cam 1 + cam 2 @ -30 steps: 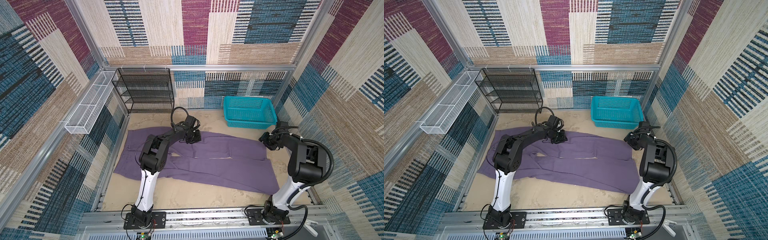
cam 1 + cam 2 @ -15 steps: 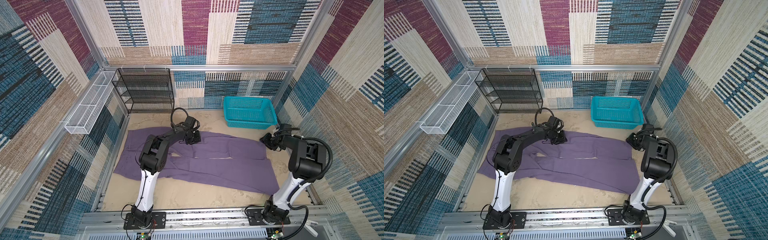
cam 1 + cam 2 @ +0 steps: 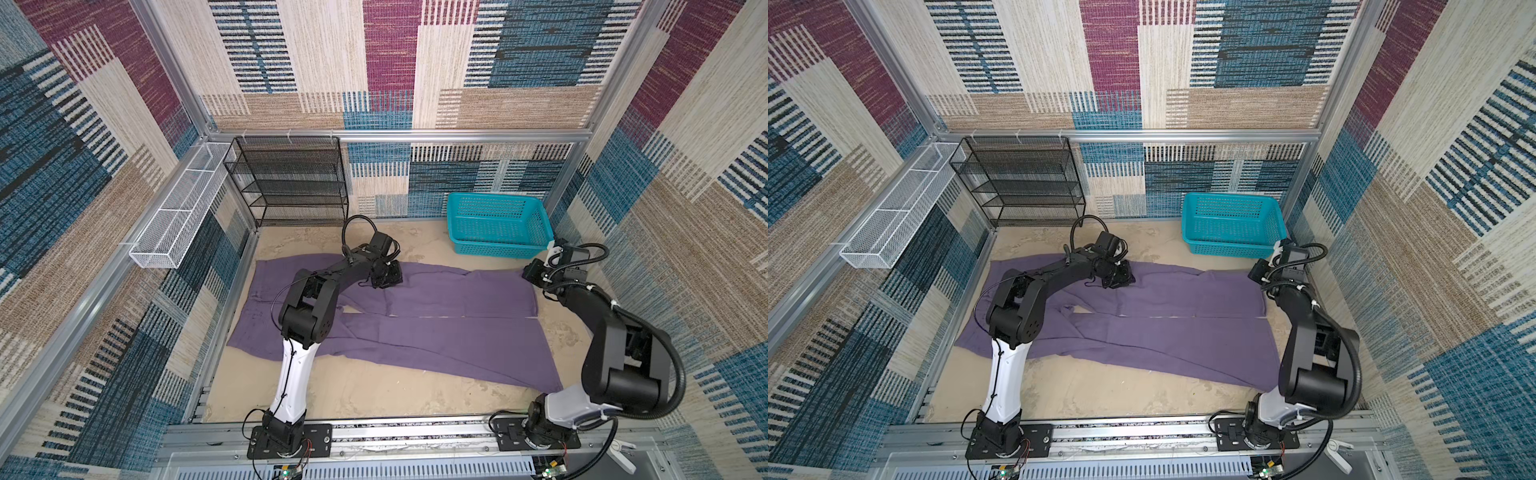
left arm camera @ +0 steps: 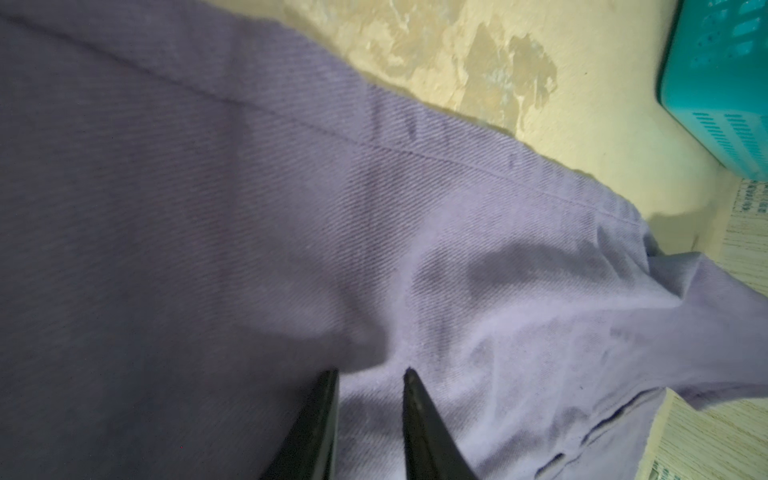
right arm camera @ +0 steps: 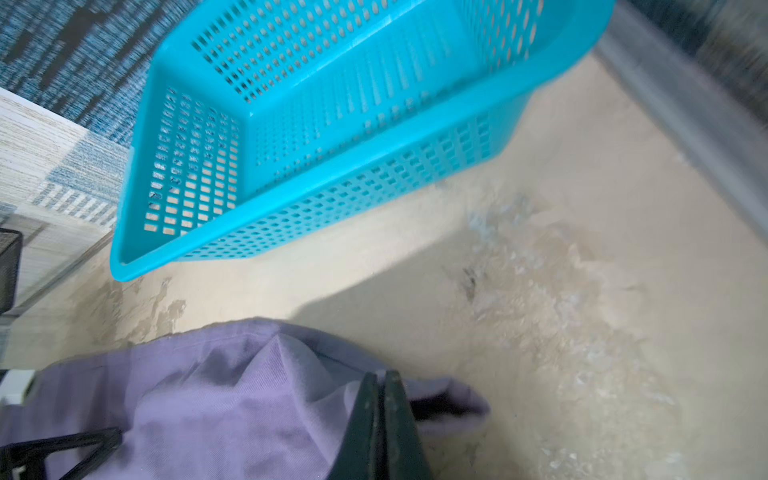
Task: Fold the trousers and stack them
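Jaws of the right gripper [image 5: 380, 376] pressed flat together on the hem corner of the trousers [image 3: 457, 328], purple cloth caught at their tips and drawn up into a small peak, just in front of the teal basket [image 3: 496, 246] at its corner nearest the side wall. Strip of bare tabletop [image 3: 374, 395] between that raised corner and the basket's front wall, cloth and basket apart.

Jaws of the left gripper [image 4: 371, 371] part open over the same leg, tips slightly apart with the cloth beneath them. Gripper by the long edge facing the basket but well off to its side, toward the black mesh shelf [image 3: 291, 183].

Trousers otherwise spread flat and unfolded across the sandy tabletop in front of the basket, wider end to end than the basket itself. Two legs side by side, one nearer the basket and one farther from it, a thin gap between them. Hems at the basket end, waist at the end farthest from it, out past the shelf. Farther leg's hem slanting out beyond the nearer one's, away from the basket. White wire tray [image 3: 178, 216] on the side wall beyond the shelf, farthest of all from the basket.
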Tool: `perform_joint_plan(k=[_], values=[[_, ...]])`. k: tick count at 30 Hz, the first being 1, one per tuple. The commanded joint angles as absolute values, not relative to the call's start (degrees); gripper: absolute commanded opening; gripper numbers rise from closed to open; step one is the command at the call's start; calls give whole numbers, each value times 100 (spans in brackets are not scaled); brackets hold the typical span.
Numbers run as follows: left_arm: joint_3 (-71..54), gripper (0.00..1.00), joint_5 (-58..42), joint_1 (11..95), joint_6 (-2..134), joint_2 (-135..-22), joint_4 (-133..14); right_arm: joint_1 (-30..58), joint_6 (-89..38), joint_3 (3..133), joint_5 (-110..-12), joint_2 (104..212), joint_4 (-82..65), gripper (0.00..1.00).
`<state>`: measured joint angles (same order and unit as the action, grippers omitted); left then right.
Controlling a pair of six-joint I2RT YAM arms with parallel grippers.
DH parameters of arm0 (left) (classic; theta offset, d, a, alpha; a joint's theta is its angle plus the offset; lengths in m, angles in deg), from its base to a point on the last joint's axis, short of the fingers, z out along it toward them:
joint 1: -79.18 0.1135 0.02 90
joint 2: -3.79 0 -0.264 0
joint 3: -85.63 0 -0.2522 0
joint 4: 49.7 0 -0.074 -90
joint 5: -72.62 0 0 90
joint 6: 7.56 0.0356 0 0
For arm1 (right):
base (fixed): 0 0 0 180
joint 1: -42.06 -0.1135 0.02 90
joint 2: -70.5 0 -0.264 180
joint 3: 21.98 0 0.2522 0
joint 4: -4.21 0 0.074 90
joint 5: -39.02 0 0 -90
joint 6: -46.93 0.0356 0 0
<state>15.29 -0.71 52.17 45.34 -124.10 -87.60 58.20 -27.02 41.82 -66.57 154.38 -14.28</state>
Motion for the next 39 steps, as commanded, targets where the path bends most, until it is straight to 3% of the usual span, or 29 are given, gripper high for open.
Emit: perform_joint_plan(k=[1,6,11,24,32,39], values=[[1545,31,-193,5229,4606,-12473,-8850,5776,-2857,3749,-5443,14974,-652,0],[1546,31,-226,5237,4608,-12495,-8851,5717,-2713,3213,-4496,14678,-299,0],[1563,32,-226,5238,4588,-12536,-8867,5721,-2315,3853,-3664,15618,-1471,0],[1407,29,-487,5293,4628,-12471,-9166,5721,-1876,4024,-4081,16592,-2213,2],[875,29,-868,5478,4438,-12221,-9356,5726,-1656,3710,-4541,16288,-2246,8],[131,28,-973,5694,4340,-11610,-9094,5726,-1492,3348,-4830,15231,-2009,1]])
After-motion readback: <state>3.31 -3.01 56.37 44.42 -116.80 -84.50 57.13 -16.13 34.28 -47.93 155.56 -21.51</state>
